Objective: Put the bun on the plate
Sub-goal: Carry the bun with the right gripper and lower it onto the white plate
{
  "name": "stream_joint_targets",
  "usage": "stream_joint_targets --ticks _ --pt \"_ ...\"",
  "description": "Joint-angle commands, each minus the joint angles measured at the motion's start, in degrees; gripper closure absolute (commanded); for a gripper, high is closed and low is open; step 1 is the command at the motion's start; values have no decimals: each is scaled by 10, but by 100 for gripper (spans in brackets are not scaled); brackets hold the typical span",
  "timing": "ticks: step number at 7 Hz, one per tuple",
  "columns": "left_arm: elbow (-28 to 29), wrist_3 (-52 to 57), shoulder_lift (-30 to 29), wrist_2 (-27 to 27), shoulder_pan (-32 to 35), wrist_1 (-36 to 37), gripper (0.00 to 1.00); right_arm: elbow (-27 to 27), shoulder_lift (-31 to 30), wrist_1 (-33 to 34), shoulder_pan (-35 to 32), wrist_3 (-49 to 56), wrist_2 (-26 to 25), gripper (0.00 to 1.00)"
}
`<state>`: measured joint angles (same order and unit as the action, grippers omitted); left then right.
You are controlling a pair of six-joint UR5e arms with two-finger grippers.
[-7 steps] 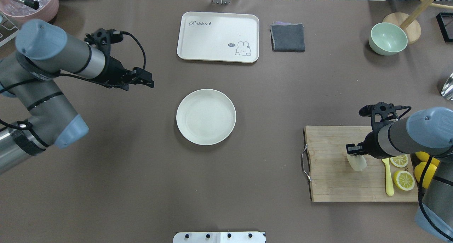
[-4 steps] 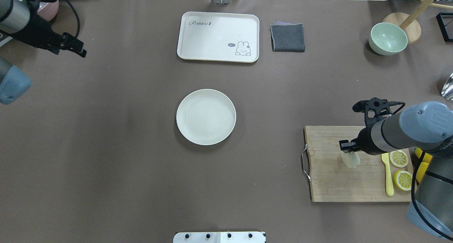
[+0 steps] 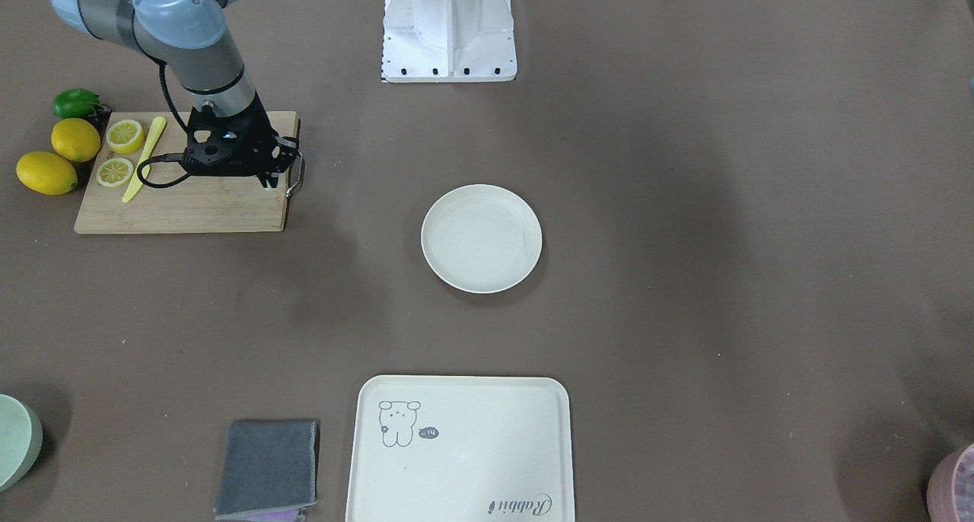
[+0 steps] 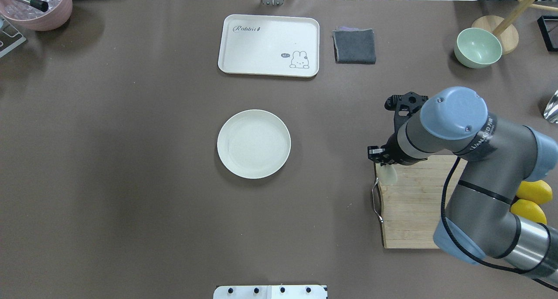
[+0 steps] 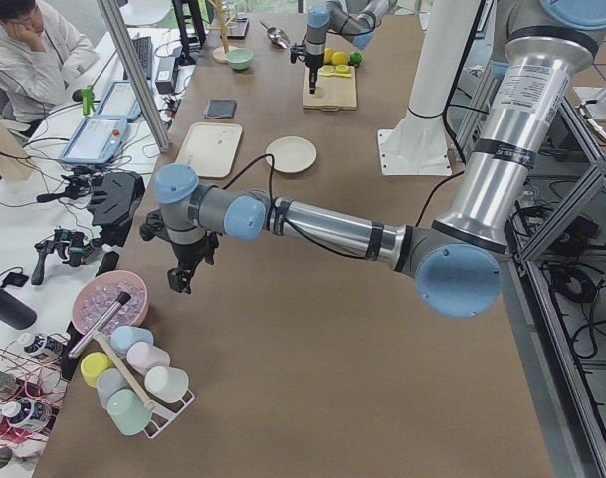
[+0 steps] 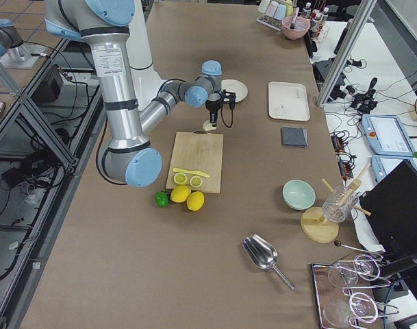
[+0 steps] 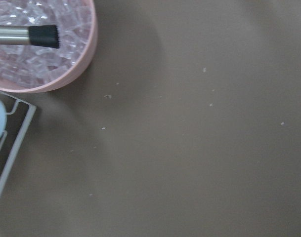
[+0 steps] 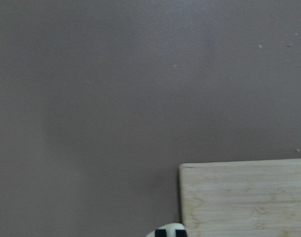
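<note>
Bun (image 4: 387, 175) gripped by right claw (image 4: 383, 161); pink bowl (image 4: 61, 18) holds ice (image 7: 17, 61).

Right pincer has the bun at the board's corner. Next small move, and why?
Probably carry the bun across toward the plate: the right pincer grips it over the board's corner, and the plate lies bare, well apart from it.

Tray (image 4: 261, 46), cloth (image 4: 354, 46), green bowl (image 4: 478, 48)
</note>
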<state>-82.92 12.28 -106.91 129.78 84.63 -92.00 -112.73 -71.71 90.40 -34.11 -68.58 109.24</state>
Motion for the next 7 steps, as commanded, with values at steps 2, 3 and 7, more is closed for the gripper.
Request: stream_joint_targets --ticks 2,3,7 --pt "26 81 85 17 98 -51 2 115 201 57 15 -91 -4 84" --pt "22 82 106 25 98 -61 2 162 250 55 19 -116 -19 84" --pt "21 79 111 25 98 -70 2 354 392 -2 49 -195 -71 67"
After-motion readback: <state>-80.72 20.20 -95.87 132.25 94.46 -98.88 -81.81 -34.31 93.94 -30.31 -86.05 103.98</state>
